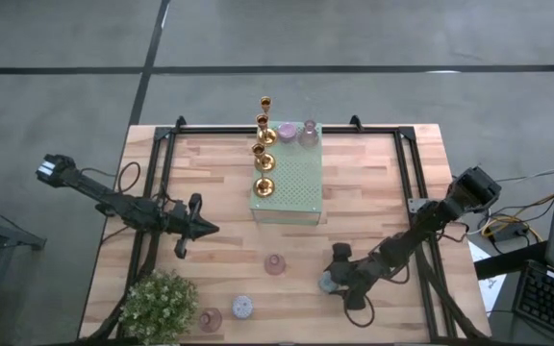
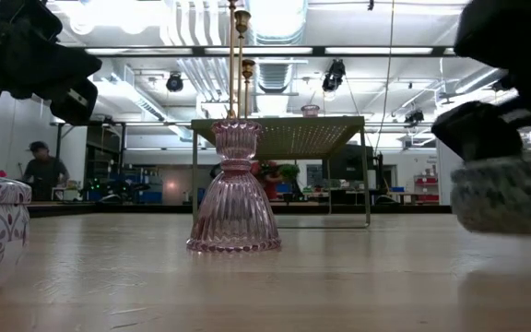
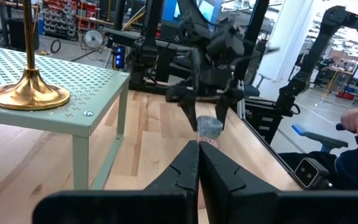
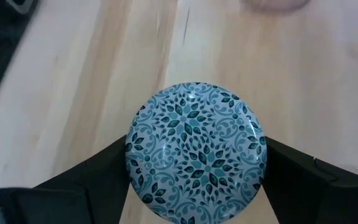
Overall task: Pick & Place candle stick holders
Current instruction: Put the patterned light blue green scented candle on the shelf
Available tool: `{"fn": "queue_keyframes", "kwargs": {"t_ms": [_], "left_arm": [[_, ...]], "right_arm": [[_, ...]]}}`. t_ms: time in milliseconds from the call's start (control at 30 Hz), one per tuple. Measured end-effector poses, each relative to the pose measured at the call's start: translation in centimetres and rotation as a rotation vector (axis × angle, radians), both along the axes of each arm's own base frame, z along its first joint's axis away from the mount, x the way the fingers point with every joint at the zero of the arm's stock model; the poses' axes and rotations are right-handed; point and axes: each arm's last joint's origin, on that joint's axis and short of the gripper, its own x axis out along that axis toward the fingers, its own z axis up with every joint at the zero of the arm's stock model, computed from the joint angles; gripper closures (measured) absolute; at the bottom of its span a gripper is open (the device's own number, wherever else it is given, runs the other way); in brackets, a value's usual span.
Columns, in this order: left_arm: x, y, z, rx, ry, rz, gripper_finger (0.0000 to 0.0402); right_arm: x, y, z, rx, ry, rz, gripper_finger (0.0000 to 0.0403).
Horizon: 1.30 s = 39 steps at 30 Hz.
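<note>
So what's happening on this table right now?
The right gripper is closed around a small blue-patterned holder near the table's front right. The left gripper hovers shut and empty at the left. Three gold candlesticks and two pinkish holders already stand on the green perforated stand; a pink holder waits mid-table.

Three gold candlesticks (image 1: pixel 264 154) stood in a row along the left edge of the one green stand (image 1: pixel 296 197). Six small squat holders (image 1: pixel 275 263) showed: two at the stand's far edge, four on the desk (image 1: pixel 373 192). One potted plant (image 1: pixel 159 304) occupied the desk's near-left corner.
</note>
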Motion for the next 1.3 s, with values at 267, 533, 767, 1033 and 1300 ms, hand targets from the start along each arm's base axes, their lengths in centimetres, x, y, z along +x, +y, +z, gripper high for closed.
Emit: {"fn": "queue_keyframes", "kwargs": {"t_ms": [267,533,767,1033,1300], "left_arm": [[0.0,0.0,-0.1,0.006,0.013,0.0,0.0387],[0.0,0.0,-0.1,0.006,0.012,0.0,0.0387],[0.0,0.0,-0.2,0.009,0.02,-0.001,0.0388],[0.0,0.0,-0.3,0.014,0.031,-0.001,0.0388],[0.0,0.0,-0.3,0.015,0.033,-0.001,0.0387]], "right_arm": [[0.7,-2.5,5.1,-0.007,-0.117,-0.016,0.0107],[2.0,-7.7,11.7,-0.153,-0.134,-0.102,0.0104],[3.3,-13.0,15.8,-0.173,-0.192,-0.158,0.0104],[6.4,-19.2,16.8,-0.245,-0.094,-0.275,0.0103],[8.8,-24.2,15.9,-0.199,-0.062,-0.273,0.0103]]}}
